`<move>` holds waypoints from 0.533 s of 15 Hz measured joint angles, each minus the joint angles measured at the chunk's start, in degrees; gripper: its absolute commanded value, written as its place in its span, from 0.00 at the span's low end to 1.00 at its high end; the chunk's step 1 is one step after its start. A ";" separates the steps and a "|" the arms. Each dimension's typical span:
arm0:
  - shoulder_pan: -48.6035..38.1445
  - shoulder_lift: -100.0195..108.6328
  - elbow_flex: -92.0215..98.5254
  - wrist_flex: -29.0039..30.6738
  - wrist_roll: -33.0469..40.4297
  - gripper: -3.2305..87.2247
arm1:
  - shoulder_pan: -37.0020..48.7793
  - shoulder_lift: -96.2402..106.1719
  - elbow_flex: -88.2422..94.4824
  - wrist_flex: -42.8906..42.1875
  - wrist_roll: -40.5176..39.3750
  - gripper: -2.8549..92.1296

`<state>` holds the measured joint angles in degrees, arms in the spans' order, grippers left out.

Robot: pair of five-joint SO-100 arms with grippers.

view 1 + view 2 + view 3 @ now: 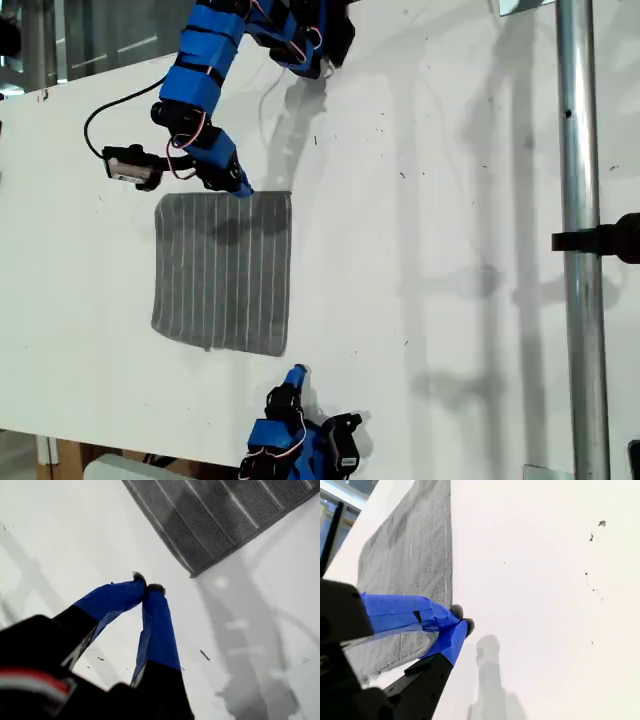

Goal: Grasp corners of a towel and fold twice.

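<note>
We have not yet gripped the flat towel (223, 272): our first gripper (148, 586), jaws pressed together, sits just short of one corner (194, 573), our second gripper (461, 618) pressed together at the towel's edge, so next both must spread over corners.

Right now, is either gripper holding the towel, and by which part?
My first gripper holds nothing, shut beside the towel. My second gripper meets its edge; grip unclear.

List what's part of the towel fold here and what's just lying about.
Job:
towel
its near corner
my first gripper, shut, short of that corner
my second gripper, at the towel's edge

Lying about:
metal pole
black clamp on the pole
</note>
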<state>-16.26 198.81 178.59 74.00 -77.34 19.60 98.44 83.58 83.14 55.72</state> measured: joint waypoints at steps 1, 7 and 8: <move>0.00 0.00 0.00 0.00 0.00 0.01 | 0.70 -0.44 -0.18 0.88 -1.05 0.35; 0.00 0.00 0.00 0.00 -0.18 0.01 | 5.89 -4.83 9.84 -7.82 -13.01 0.41; 0.00 0.00 0.00 0.00 -0.18 0.01 | 5.89 -6.94 11.07 -10.37 -14.15 0.41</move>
<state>-16.26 198.81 178.59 74.00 -77.52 25.49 91.49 94.66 72.77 41.57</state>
